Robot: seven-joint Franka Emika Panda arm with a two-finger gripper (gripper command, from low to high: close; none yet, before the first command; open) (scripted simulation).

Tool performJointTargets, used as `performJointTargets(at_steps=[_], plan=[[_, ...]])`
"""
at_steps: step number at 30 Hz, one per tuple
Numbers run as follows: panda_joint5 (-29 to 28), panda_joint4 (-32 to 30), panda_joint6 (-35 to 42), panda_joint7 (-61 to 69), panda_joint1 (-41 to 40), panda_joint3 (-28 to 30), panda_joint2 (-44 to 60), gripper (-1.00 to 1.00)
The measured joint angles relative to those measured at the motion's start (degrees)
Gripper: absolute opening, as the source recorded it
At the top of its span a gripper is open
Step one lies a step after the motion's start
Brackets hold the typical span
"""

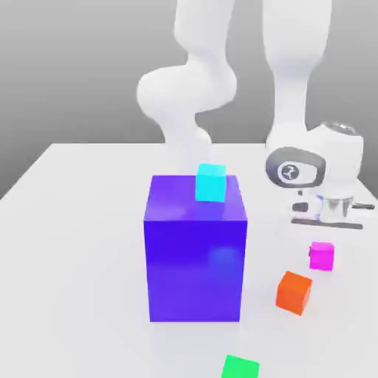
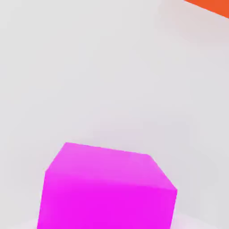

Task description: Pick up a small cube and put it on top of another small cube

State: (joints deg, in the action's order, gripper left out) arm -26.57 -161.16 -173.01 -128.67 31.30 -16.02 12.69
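A small magenta cube (image 1: 321,255) rests on the white table at the exterior view's right, and it looms large and close in the hand view (image 2: 107,188). My gripper (image 1: 322,232) is down at it, with the fingers apart on either side. I cannot tell whether it touches the cube. A small orange cube (image 1: 294,292) sits nearer the front, just beside the magenta one, and its corner appears in the hand view (image 2: 210,6). A small cyan cube (image 1: 211,183) stands on top of the big blue block (image 1: 196,258). A small green cube (image 1: 241,368) lies at the front edge.
The tall blue block stands in the middle of the white table (image 1: 66,244), to the exterior view's left of the gripper. The arm's white base and links (image 1: 192,96) rise behind it.
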Motion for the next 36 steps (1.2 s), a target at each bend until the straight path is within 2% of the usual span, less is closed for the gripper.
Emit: performJointTargets(at_steps=[3,6,7,16,28,32,33,36], plan=[[11.42,-1.64,3.3,8.49,-4.53,-7.3,-5.24,-1.0],[22.85,-2.98,6.94,16.79,-4.19,-10.09,-10.71,-1.0],[24.24,-2.32,7.97,16.36,-4.71,-9.59,-11.13,-1.0],[25.1,9.77,15.9,-4.04,-14.34,-1.33,-6.99,-1.0],[26.29,27.06,26.32,-32.83,-22.48,14.4,-0.22,-1.0],[26.51,28.96,21.54,-35.35,-23.25,15.87,6.47,-1.0],[26.55,29.11,19.95,-35.4,-23.24,15.95,8.23,1.0],[26.55,29.11,19.95,-35.4,-23.24,15.95,8.23,1.0]])
